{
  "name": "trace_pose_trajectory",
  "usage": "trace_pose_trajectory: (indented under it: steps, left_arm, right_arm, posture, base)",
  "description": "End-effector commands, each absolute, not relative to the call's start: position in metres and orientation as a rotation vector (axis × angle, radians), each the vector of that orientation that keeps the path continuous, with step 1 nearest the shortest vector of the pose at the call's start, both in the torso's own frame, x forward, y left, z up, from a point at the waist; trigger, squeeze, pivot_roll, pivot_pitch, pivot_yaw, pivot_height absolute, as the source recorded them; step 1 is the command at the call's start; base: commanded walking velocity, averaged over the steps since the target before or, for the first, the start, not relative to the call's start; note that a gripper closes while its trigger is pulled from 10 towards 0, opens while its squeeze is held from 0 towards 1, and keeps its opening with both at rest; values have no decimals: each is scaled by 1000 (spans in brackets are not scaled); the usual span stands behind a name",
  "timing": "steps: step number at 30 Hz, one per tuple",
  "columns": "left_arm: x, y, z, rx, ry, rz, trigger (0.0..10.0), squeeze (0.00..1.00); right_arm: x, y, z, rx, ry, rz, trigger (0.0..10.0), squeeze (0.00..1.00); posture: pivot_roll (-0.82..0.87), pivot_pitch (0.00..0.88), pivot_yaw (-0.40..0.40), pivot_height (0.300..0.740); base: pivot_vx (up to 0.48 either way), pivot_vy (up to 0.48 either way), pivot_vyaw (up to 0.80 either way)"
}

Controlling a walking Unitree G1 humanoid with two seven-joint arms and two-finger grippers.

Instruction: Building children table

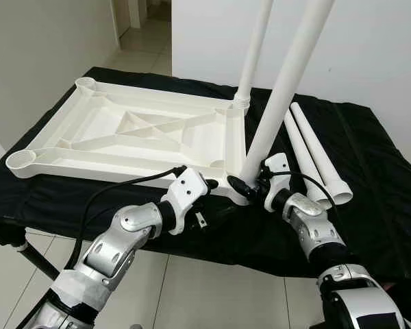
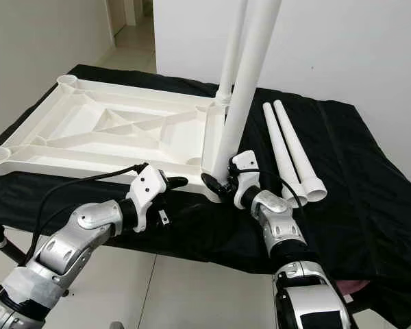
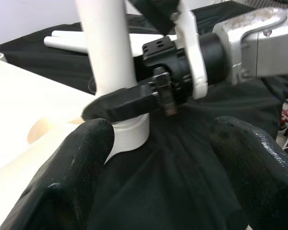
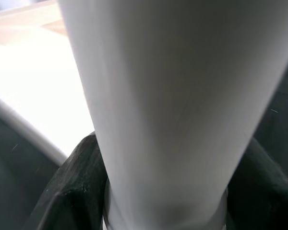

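Note:
A white plastic tabletop [image 1: 123, 130] lies upside down on a black-draped table [image 1: 377, 178]. One white leg [image 1: 255, 48] stands in its far right corner socket. A second leg [image 1: 288, 82] stands tilted at the near right corner, and my right gripper [image 1: 250, 186] is shut on it just above the socket. In the right wrist view that leg [image 4: 173, 110] sits between the black fingers [image 4: 74, 187]. My left gripper [image 1: 209, 202] is open beside the tabletop's near edge, just left of that corner, with nothing between its fingers [image 3: 77, 167].
Two loose white legs [image 1: 318, 154] lie side by side on the cloth at the right. The two left corner sockets [image 1: 20, 163] stand open. A white wall rises behind the table, with tiled floor [image 1: 212, 288] below its front edge.

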State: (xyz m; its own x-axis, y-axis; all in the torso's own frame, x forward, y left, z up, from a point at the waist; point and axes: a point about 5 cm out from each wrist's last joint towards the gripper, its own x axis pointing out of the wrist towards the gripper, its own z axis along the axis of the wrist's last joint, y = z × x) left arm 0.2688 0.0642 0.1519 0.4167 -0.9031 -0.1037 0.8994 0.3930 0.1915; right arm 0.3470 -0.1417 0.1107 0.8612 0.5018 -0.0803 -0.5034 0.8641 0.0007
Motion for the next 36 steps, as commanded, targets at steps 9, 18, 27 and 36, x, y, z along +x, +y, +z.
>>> trace_pose_trajectory:
  steps: [9,18,27,36]
  left_arm:
    - [260,57,150,229,-13,-1240,10000,0]
    - [261,56,150,228,-15,-1237,10000,0]
    - [272,57,158,213,-25,-1178,10000,0]
    - [281,57,165,176,-34,-1133,10000,0]
  right_arm:
    - [332,-141,89,56,175,76,0,0]
    - [321,-141,83,91,163,-102,0,0]
    - [312,-153,110,109,-16,-120,10000,1000]
    - [287,-149,115,104,-85,-26,10000,0]
  posture:
    - [-26,0,-64,740]
    - [-30,0,-55,740]
    - [-41,0,-45,740]
    - [-52,0,-50,740]
  base:
    - [0,0,0]
    - [0,0,0]
    - [0,0,0]
    - [0,0,0]
